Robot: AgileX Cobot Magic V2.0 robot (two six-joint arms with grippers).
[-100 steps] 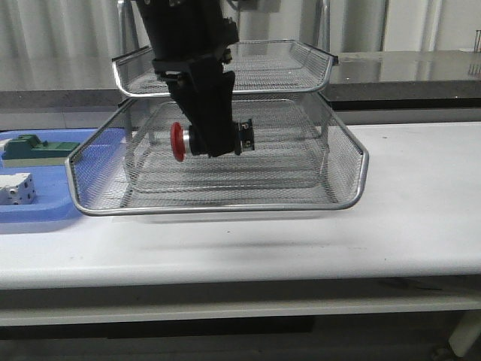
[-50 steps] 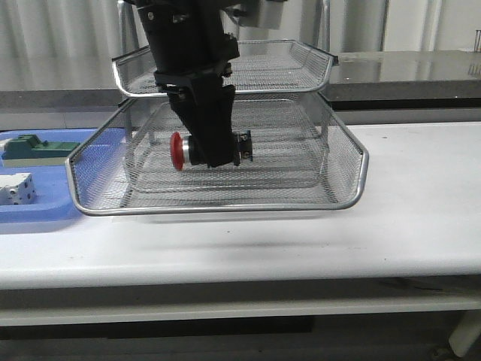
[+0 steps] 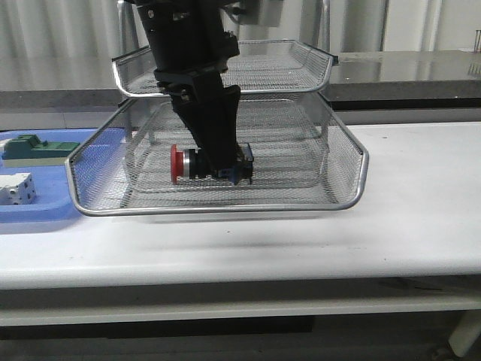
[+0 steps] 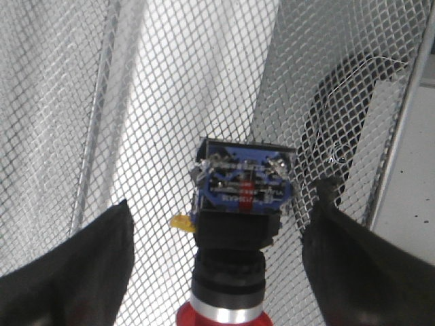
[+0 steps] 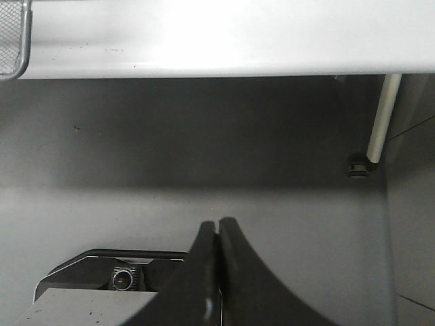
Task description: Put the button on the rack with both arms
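My black left pincer [image 3: 214, 169] reaches down into the lower tier of the silver wire-mesh rack [image 3: 346, 177], its diamond lattice bounded by a smooth rounded metal rim. Between my fingers [image 4: 81, 272] lies the button [image 3: 197, 164]: glossy round red cap pointing toward 9 o'clock, a silver collar, a black cylindrical body, a blue terminal block at 3 o'clock. My fingers stand spread, gaps showing on both sides of it, so I have let go. Compared with 0.5 s ago, the button sits lower, on the mesh floor. My pincer hides its middle. My right pincer [image 5: 217, 272] is clenched, tips together, above the level of the white table [image 5: 224, 41].
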